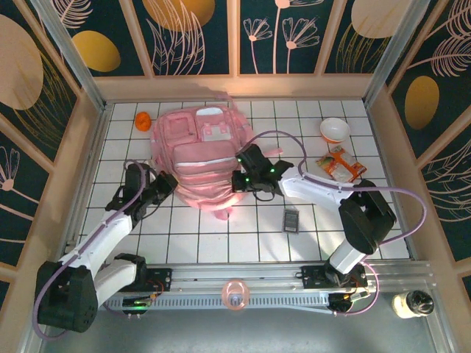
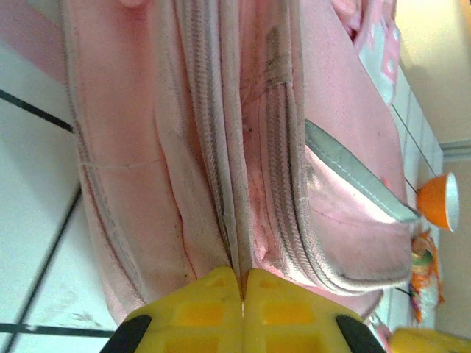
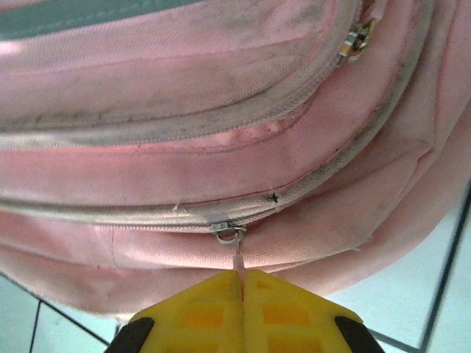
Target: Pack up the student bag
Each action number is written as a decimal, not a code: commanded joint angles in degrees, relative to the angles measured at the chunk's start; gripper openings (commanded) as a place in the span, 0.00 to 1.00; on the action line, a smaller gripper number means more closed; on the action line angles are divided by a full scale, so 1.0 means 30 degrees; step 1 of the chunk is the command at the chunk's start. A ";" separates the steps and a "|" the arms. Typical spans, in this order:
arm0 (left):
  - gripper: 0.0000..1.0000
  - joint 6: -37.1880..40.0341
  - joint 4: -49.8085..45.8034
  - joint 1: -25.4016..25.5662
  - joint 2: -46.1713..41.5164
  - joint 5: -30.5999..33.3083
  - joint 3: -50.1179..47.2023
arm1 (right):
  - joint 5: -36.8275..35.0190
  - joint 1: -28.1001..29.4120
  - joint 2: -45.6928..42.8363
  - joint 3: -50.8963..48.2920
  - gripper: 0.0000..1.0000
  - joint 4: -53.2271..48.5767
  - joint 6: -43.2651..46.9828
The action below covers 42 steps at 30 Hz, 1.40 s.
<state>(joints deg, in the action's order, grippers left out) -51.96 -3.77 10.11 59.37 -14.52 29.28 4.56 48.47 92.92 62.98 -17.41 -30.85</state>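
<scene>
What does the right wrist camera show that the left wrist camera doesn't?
Right wrist: the right gripper pinching a zipper pull on the student bag, and a second slider higher up.
Left wrist: the left gripper shut on a fold of the bag, a grey strip, an orange bowl and a snack packet beyond it.
Both: pink fabric, zipper tracks, closed yellow fingers and the white tiled table.

Top cam's hanging above and behind my bases (image 1: 136,278), looking down over the whole table (image 1: 184,228). Wrist cams are peeking past my left fingers (image 2: 195,312) and right fingers (image 3: 287,312), both crammed right against the student bag (image 1: 202,158), and all three are sharing that.
</scene>
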 commanded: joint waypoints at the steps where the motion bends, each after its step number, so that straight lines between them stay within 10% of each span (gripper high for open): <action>1: 0.00 0.2127 0.0465 -0.1463 0.1068 0.1151 0.1784 | 0.0239 0.1750 -0.0440 0.0141 0.00 0.0221 -0.1112; 5: 0.00 0.2820 0.1077 -0.2079 0.3690 0.0580 0.3916 | 0.0933 0.3322 0.0639 0.0726 0.00 0.2316 -0.2460; 14: 0.51 0.0082 0.1623 -0.2095 0.3073 -0.2576 0.2925 | 0.1495 0.3096 0.3012 0.2749 0.00 0.3335 -0.1563; 22: 0.60 -0.3657 0.0140 -0.1756 -0.3398 -0.4238 -0.2097 | 0.2230 0.2968 0.3525 0.3612 0.00 0.3321 -0.1062; 29: 0.64 -0.5255 0.2108 -0.0206 -0.3086 -0.4462 -0.4012 | 0.2189 0.2992 0.3293 0.3683 0.00 0.3112 -0.1131; 35: 0.55 -0.6255 0.5396 0.0014 -0.0852 -0.3598 -0.4050 | 0.1823 0.3092 0.2788 0.3133 0.00 0.2780 -0.1320; 40: 0.01 -0.6525 0.6274 0.0010 -0.0161 -0.2440 -0.3648 | 0.1030 0.3035 0.2289 0.2319 0.00 0.1607 -0.1450; 42: 0.00 -0.6413 0.6022 0.0000 -0.0430 -0.1835 -0.3418 | 0.0561 0.2853 0.1703 0.1434 0.00 0.1159 -0.1534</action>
<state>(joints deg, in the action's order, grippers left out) -69.73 9.58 9.98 59.02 -23.64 17.12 8.86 57.47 102.04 69.97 -10.37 -34.94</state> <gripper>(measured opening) 0.053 0.037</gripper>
